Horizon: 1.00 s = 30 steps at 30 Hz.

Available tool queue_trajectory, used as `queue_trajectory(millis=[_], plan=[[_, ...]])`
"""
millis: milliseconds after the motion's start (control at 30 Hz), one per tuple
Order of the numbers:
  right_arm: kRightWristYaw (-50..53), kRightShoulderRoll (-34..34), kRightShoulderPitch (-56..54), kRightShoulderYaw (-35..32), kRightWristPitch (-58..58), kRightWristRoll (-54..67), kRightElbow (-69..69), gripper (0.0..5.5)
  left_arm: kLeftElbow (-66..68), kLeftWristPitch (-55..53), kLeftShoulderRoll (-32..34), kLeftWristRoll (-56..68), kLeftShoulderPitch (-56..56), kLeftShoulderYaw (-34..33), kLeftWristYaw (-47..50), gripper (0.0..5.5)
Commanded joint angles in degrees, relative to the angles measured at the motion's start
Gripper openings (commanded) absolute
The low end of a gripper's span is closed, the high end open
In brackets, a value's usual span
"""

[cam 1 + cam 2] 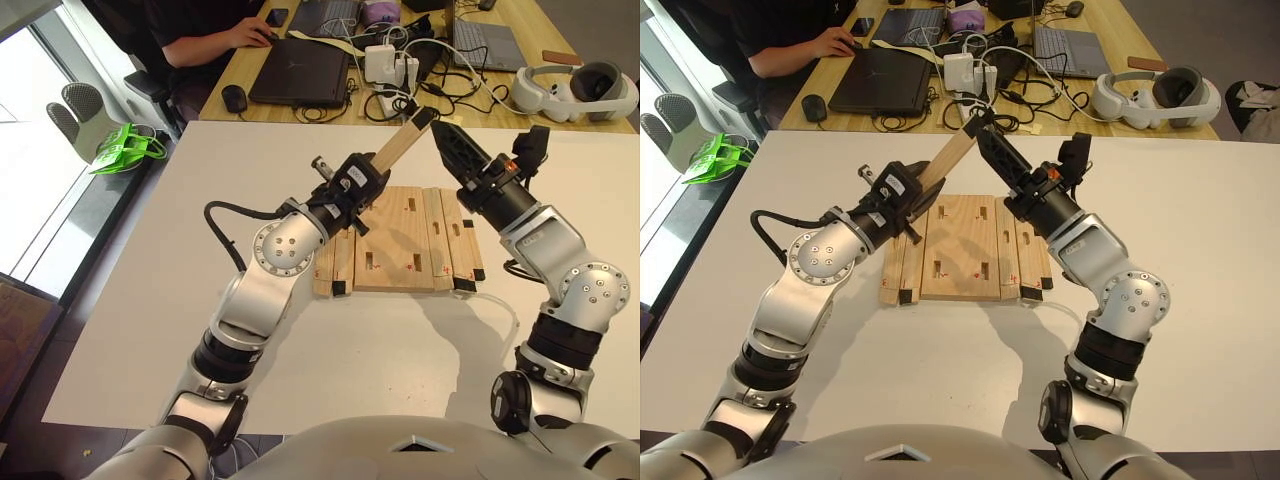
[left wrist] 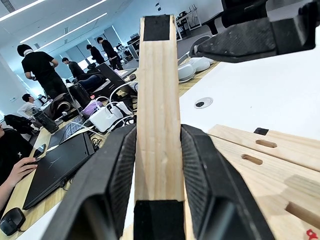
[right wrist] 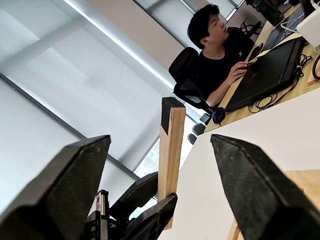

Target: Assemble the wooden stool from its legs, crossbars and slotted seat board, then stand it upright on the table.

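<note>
As seen from head cams, below both grippers: white table [image 1: 285, 335], widest thing here. Beyond both tools, past table's far edge: wooden desk [image 1: 540, 30] w/ laptops, cables, and white headset [image 1: 580, 90] off past R gripper's tip. Directly under & betw. the two tools, flat on table, slots up: seat board [image 1: 395, 240]. Hugging board on side under L gripper's wrist: L-side slats [image 1: 335, 265], black-capped ends toward robot. Same on side under R gripper's wrist: R-side slats [image 1: 462, 245], touching or just beside board, can't tell which. Raised off board, tilted: leg [image 1: 400, 145], lower end seated in L gripper, black-capped top end slanting up & away toward desk, close to R gripper's fingertips; contact there can't be told. L gripper [image 1: 362, 182]: clenched on leg, pads [image 2: 120, 175] pressed vs. both flat faces per own wrist cam. R gripper [image 1: 455, 148]: spread wide, grasping nothing, jaws well apart, leg's top part framed betw. them in own wrist cam.
</note>
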State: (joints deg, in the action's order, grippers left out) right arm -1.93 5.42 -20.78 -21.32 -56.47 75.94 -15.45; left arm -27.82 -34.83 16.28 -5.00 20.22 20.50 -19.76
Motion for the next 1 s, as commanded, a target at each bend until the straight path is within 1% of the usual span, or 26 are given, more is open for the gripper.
queue_trajectory(millis=[33, 300, 433, 533, 600, 833, 900, 1000], plan=[[-1.8, 1.8, -1.3, 1.7, 0.3, 1.3, 1.9, 3.76, -2.3, -0.8, -0.7, 1.7, 0.1, 0.1, -2.0, 1.29], [-4.9, 4.0, -3.4, 3.1, 2.4, 1.0, 5.5, 3.76, -4.2, -1.1, -0.8, 3.0, -0.2, 0.7, -3.8, 1.29], [-5.5, 4.5, -4.2, 3.3, 2.8, 2.5, 6.3, 2.99, -4.2, -0.9, -0.6, 3.0, -0.4, 1.0, -4.1, 1.29], [-5.7, 4.8, -4.5, 3.2, 2.8, 3.5, 6.4, 2.29, -4.2, -0.6, -0.2, 2.7, -0.6, 1.4, -4.3, 1.29], [-5.7, 5.0, -4.5, 3.2, 2.9, 3.8, 6.4, 2.05, -4.4, -0.7, 0.0, 2.7, -0.6, 1.5, -4.4, 1.29], [-6.4, 6.8, -4.3, 3.1, 2.5, 5.0, 6.5, 0.55, -3.7, 0.1, 0.5, 2.5, -0.7, 0.7, -4.5, 1.29], [-6.8, 7.5, -4.2, 3.1, 2.4, 5.3, 6.5, 0.39, -3.4, 0.4, 0.5, 2.4, -0.5, 0.3, -4.5, 1.29], [-7.4, 8.0, -3.9, 3.5, 2.3, 5.2, 6.3, 0.39, -3.3, 0.8, 0.5, 2.2, -0.4, 0.2, -4.6, 1.29]])
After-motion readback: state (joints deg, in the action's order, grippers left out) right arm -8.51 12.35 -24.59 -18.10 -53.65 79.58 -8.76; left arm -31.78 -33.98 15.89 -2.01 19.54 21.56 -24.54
